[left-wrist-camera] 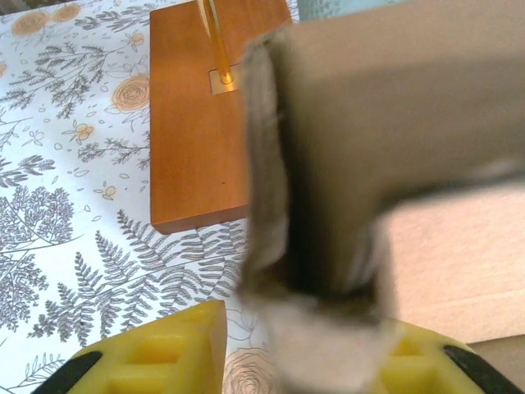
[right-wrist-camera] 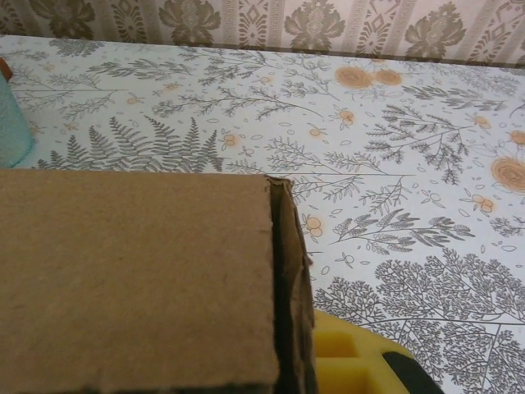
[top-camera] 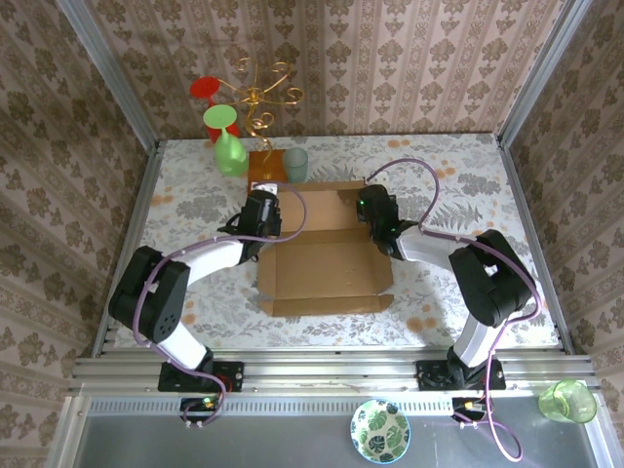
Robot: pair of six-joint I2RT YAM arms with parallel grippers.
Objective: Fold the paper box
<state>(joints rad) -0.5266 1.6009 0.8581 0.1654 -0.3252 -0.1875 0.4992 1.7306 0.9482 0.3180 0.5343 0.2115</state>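
Note:
The paper box [top-camera: 322, 255] is a large brown cardboard mailer lying open in the middle of the table, with its far wall raised. My left gripper [top-camera: 261, 211] is at the box's far left corner. In the left wrist view its yellow fingers [left-wrist-camera: 164, 349] straddle that blurred cardboard corner [left-wrist-camera: 328, 164], open, with a gap on the left side. My right gripper [top-camera: 376, 211] is at the far right corner. There, one yellow finger [right-wrist-camera: 353, 361] presses against the folded side wall [right-wrist-camera: 291, 279], and the other finger is hidden behind the cardboard panel [right-wrist-camera: 131, 279].
An orange-brown wooden slab [top-camera: 265, 168] [left-wrist-camera: 197, 115] with a gold wire stand sits just beyond the box's far left corner, holding a green glass [top-camera: 230, 151] and a red one [top-camera: 205, 88]. A teal cup [top-camera: 295, 164] [right-wrist-camera: 12, 123] stands beside it. A leaf-patterned bowl [top-camera: 380, 430] and green cup [top-camera: 567, 401] lie off the front rail.

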